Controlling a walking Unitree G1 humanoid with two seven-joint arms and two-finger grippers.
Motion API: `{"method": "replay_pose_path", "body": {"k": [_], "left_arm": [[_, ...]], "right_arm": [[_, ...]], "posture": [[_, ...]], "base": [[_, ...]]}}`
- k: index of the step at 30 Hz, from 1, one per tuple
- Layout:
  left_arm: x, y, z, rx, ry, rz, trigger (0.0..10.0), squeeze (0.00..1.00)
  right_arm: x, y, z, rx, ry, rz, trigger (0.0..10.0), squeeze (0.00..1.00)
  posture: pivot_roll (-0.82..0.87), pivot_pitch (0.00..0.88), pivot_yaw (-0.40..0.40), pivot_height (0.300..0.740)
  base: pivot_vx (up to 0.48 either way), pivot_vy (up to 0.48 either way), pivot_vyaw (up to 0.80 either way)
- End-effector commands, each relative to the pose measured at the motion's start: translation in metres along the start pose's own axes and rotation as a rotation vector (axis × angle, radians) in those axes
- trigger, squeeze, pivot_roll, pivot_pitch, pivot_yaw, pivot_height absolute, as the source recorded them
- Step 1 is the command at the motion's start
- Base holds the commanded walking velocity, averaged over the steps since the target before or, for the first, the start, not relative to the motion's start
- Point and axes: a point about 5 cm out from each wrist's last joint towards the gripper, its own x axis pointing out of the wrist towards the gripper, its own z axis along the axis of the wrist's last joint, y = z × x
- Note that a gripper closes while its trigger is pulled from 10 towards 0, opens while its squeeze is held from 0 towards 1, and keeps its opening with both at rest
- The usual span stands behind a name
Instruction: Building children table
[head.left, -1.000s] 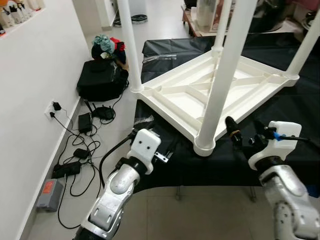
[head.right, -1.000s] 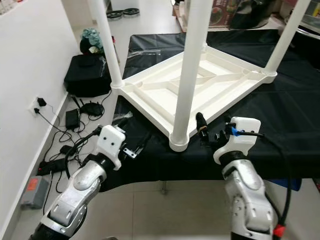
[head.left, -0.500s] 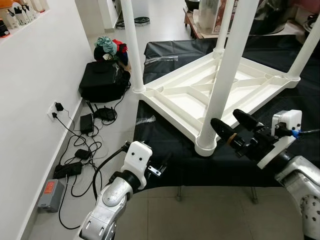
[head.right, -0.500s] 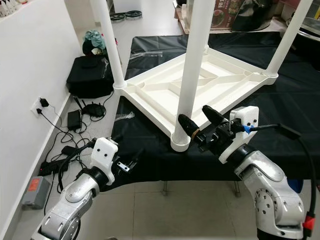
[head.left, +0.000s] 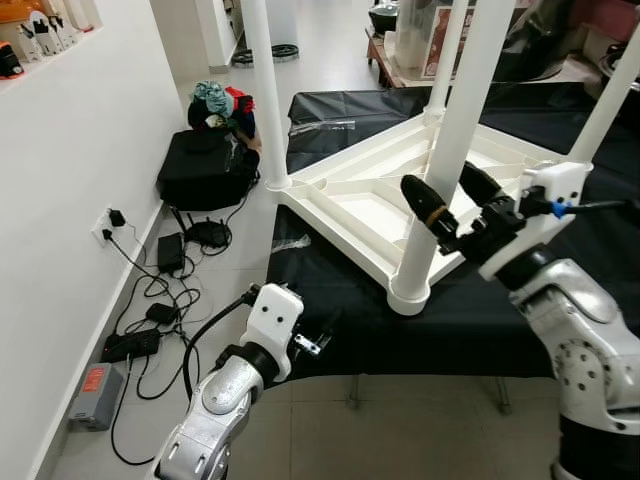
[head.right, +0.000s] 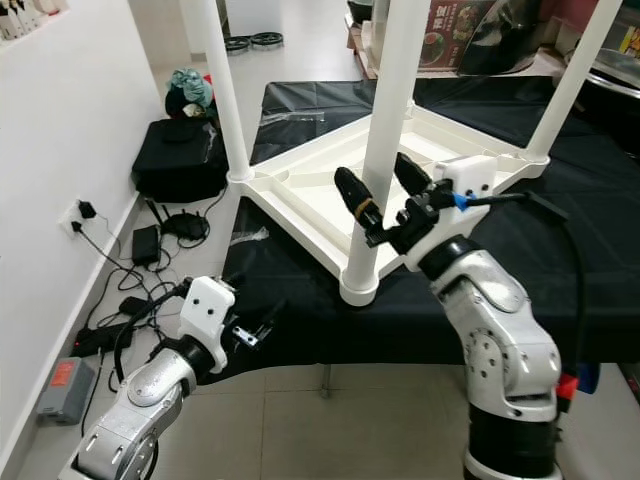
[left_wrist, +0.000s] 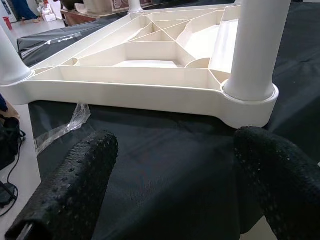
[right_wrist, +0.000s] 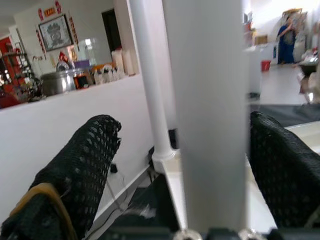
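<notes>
From the left eye view, a white plastic children's table (head.left: 400, 190) lies upside down on a black cloth-covered work surface (head.left: 330, 300), its ribbed underside facing up and four round white legs rising from the corners. The nearest white leg (head.left: 450, 150) stands in its socket at the corner closest to the robot. The right gripper (head.left: 447, 203) is raised to the middle of this leg, its two long black fingers spread wide with the leg between them; they bracket it without visibly pressing. The left gripper (head.left: 322, 330) sits low at the front edge of the cloth, holding nothing. On the floor by the white wall lie a black bag (head.left: 200, 165) and a tangle of black cables and chargers (head.left: 150, 300).

The right eye view shows the same leg (head.right: 385, 140) straddled by the open right fingers.

In the left wrist view, two black textured fingertips (left_wrist: 75, 185) stand well apart over bare cloth, the leg's base collar just ahead.

In the right wrist view, the leg (right_wrist: 207, 110) fills the gap between the fingers, which look just clear of it.

The table seems light, stiff moulded plastic with smooth, likely slippery legs; the round leg mid-shaft is the sensible hold, squeezed squarely
</notes>
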Motion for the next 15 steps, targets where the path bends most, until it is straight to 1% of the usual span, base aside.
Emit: {"method": "replay_pose_path", "body": {"k": [1,2,3,4,5,6,7,9,11,15], "left_arm": [[-0.001,0.000,0.000,0.016,0.011,0.005,10.0,0.00],[-0.001,0.000,0.000,0.018,0.011,0.007,10.0,0.00],[-0.001,0.000,0.000,0.018,0.011,0.007,10.0,0.00],[-0.001,0.000,0.000,0.019,0.011,0.007,10.0,0.00],[-0.001,0.000,0.000,0.019,0.011,0.007,10.0,0.00],[-0.001,0.000,0.001,0.021,0.011,0.010,10.0,0.00],[-0.001,0.000,0.001,0.023,0.011,0.012,10.0,0.00],[-0.001,0.000,0.001,0.023,0.011,0.012,10.0,0.00],[-0.001,0.001,0.002,0.027,0.010,0.015,10.0,0.00],[-0.001,0.002,0.001,0.028,0.014,0.020,10.0,0.00]], "right_arm": [[0.004,0.001,-0.005,0.000,0.031,-0.003,10.0,0.00],[0.007,0.001,-0.013,0.010,0.063,-0.009,10.0,0.00],[0.007,0.001,-0.013,0.010,0.063,-0.009,10.0,0.00],[0.008,0.001,-0.017,0.018,0.084,-0.014,4.8,0.00],[0.008,0.001,-0.017,0.018,0.084,-0.014,4.8,0.00],[0.011,-0.001,-0.026,0.008,0.123,-0.029,2.6,0.00],[0.013,-0.001,-0.032,-0.011,0.151,-0.034,0.0,0.00],[0.013,-0.001,-0.032,-0.011,0.151,-0.034,0.0,0.00],[0.016,-0.003,-0.038,-0.043,0.190,-0.045,0.0,0.00],[0.017,-0.004,-0.034,-0.051,0.183,-0.027,0.0,0.00]], "posture": [[0.06,0.029,-0.008,0.740],[0.06,0.033,-0.010,0.740],[0.06,0.033,-0.010,0.740],[0.06,0.033,-0.010,0.740],[0.06,0.033,-0.010,0.740],[0.07,0.034,-0.015,0.740],[0.07,0.034,-0.014,0.740],[0.07,0.034,-0.014,0.740],[0.07,0.040,-0.015,0.740],[0.07,0.039,-0.018,0.740]], "base": [[0.000,0.000,0.00],[0.000,0.000,0.00],[0.000,0.000,0.00],[0.000,0.000,0.00],[0.000,0.000,0.00],[0.000,0.000,0.00],[0.000,0.000,0.00],[0.000,0.000,0.00],[0.000,0.000,0.00],[0.000,0.000,0.00]]}}
